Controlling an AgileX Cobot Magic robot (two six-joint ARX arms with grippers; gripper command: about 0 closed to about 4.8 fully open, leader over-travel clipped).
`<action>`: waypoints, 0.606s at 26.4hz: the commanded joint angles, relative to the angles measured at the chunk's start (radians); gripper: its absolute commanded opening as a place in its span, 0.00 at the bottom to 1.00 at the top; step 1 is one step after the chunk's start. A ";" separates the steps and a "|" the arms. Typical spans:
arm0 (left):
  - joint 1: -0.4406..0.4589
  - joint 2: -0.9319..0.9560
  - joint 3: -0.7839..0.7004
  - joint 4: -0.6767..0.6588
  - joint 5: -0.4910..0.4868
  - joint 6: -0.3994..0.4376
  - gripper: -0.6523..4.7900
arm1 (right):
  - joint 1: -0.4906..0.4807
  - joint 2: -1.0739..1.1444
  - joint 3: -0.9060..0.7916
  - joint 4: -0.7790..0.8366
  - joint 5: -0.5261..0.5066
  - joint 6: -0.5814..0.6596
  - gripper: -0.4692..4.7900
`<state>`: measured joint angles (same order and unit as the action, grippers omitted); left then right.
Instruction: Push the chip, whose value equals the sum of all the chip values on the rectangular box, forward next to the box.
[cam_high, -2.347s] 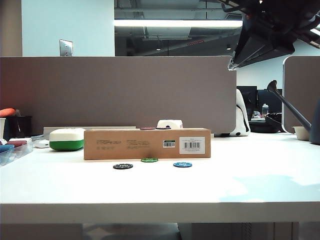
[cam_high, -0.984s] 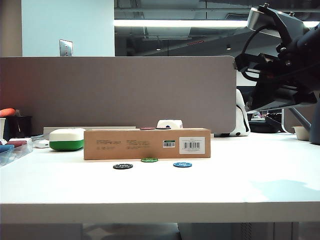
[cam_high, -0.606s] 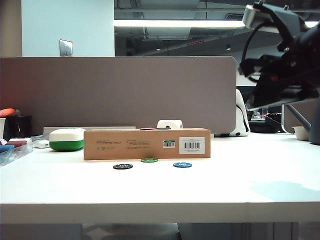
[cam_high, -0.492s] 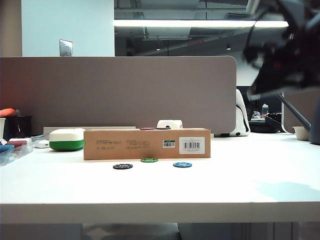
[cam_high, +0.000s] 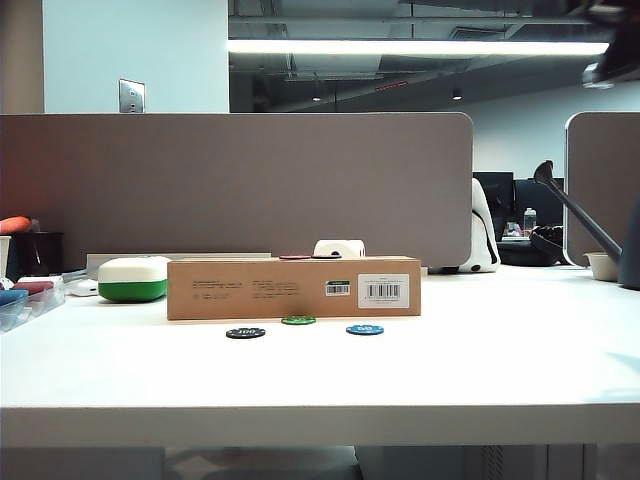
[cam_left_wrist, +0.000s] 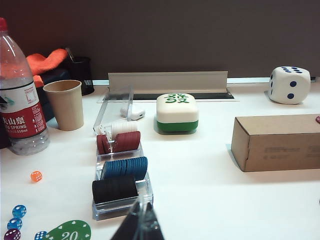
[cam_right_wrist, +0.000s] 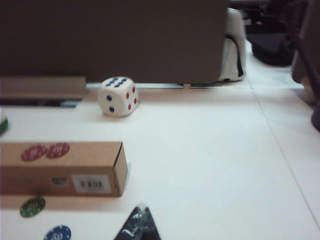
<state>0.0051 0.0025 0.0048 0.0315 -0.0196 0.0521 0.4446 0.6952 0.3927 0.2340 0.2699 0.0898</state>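
The rectangular box (cam_high: 295, 288) lies across the middle of the table, and two red chips (cam_right_wrist: 34, 152) rest on its top. The green chip (cam_high: 298, 320) lies just in front of the box's front face, between a black chip (cam_high: 246, 333) and a blue chip (cam_high: 365, 329). In the right wrist view the green chip (cam_right_wrist: 32, 206) and the box (cam_right_wrist: 60, 172) are off to one side of my right gripper (cam_right_wrist: 141, 210), which is shut, empty and raised. My left gripper (cam_left_wrist: 142, 212) is shut and empty beside a chip tray, with the box end (cam_left_wrist: 277, 142) well away from it.
A clear tray (cam_left_wrist: 120, 175) holds rows of red, blue and black chips. Another green chip marked 20 (cam_left_wrist: 70, 231), small dice, a water bottle (cam_left_wrist: 20, 107) and a paper cup (cam_left_wrist: 64, 104) stand near it. A white-and-green case (cam_high: 133, 279) and a large die (cam_right_wrist: 118, 96) sit beside and behind the box.
My right arm has swung up and away toward the upper right, leaving only a blurred bit at the exterior view's corner. Box and chips have not moved.
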 joint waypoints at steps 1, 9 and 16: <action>0.003 0.000 0.003 0.007 -0.003 0.000 0.11 | -0.094 -0.068 -0.055 0.010 -0.108 0.048 0.08; 0.003 0.000 0.003 0.008 -0.003 0.000 0.11 | -0.335 -0.401 -0.295 -0.022 -0.178 0.048 0.08; 0.003 0.000 0.003 0.007 -0.003 0.000 0.11 | -0.400 -0.578 -0.333 -0.135 -0.184 -0.010 0.08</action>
<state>0.0055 0.0025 0.0048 0.0296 -0.0204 0.0521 0.0483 0.1379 0.0639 0.1272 0.0868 0.1024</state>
